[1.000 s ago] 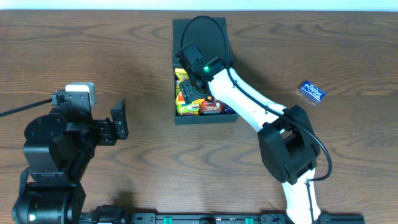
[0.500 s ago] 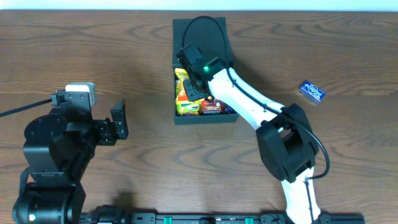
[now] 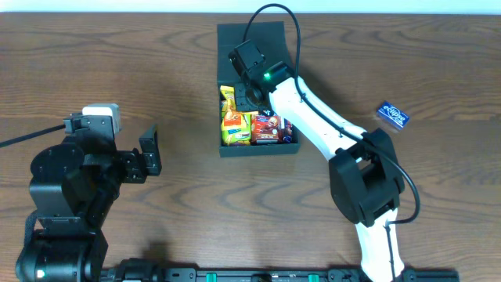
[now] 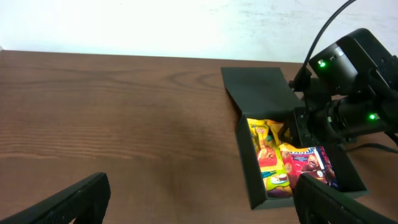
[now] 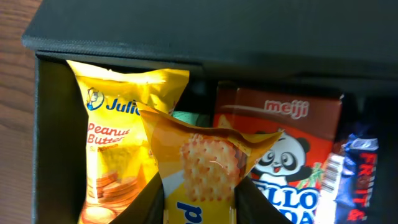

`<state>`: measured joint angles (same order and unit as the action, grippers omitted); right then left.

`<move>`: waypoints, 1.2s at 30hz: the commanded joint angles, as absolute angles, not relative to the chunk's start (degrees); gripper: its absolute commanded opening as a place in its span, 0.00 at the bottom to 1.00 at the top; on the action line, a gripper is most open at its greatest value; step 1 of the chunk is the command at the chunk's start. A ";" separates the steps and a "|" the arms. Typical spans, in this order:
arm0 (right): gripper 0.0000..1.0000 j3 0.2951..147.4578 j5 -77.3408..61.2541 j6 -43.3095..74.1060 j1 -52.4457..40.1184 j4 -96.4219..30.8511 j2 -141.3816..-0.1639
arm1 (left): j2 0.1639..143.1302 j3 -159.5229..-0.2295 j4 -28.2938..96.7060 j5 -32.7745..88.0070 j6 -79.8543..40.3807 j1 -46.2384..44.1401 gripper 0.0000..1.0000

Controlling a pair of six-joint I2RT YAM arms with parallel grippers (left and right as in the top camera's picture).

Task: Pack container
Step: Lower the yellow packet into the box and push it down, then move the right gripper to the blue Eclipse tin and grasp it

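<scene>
Right claw (image 5: 198,191) is gripping a yellow cracker packet (image 5: 205,155), its fingers pressing on both sides, just above the open container (image 3: 258,149). The container is sitting mid-tabletop (image 3: 117,63) with its flap lid (image 3: 252,39) folded back. A peanut butter packet (image 5: 112,149) and a red Meiji panda carton (image 5: 292,137) are lying inside. Left claw (image 3: 150,149) is hovering wide open, well apart to the left.

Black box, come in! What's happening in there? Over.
Left pincer open, idle. Right pincer shut on yellow cracker packet over the container. Container open, snacks inside. Nothing blocking; blue packet lies on table.
</scene>
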<state>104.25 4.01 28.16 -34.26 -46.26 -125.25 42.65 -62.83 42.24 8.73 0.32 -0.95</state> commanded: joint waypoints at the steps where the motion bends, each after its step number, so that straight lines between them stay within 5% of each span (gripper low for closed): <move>1: 0.25 105.32 2.96 31.55 -34.15 -45.91 -126.13 | 42.76 -63.64 42.24 8.40 1.30 -0.67 0.95; 8: 0.26 105.30 2.92 33.87 -34.22 -45.43 -127.09 | 42.76 -63.64 42.24 8.40 1.30 -0.67 0.95; 14: 0.62 105.32 3.01 33.78 -34.37 -45.45 -127.44 | 42.76 -63.64 42.24 8.40 1.30 -0.67 0.95; 16: 0.66 105.60 2.98 33.78 -33.80 -45.60 -126.96 | 42.76 -63.64 42.24 8.40 1.30 -0.67 0.95; 26: 0.74 111.00 2.76 28.73 -28.71 -47.66 -119.20 | 42.76 -63.64 42.24 8.40 1.30 -0.67 0.95; 31: 0.77 111.00 3.22 16.29 -23.05 -52.10 -117.38 | 42.76 -63.64 42.24 8.40 1.30 -0.67 0.95; 36: 0.78 110.93 6.22 18.87 -14.63 -61.08 -117.38 | 42.76 -63.64 42.24 8.40 1.30 -0.67 0.95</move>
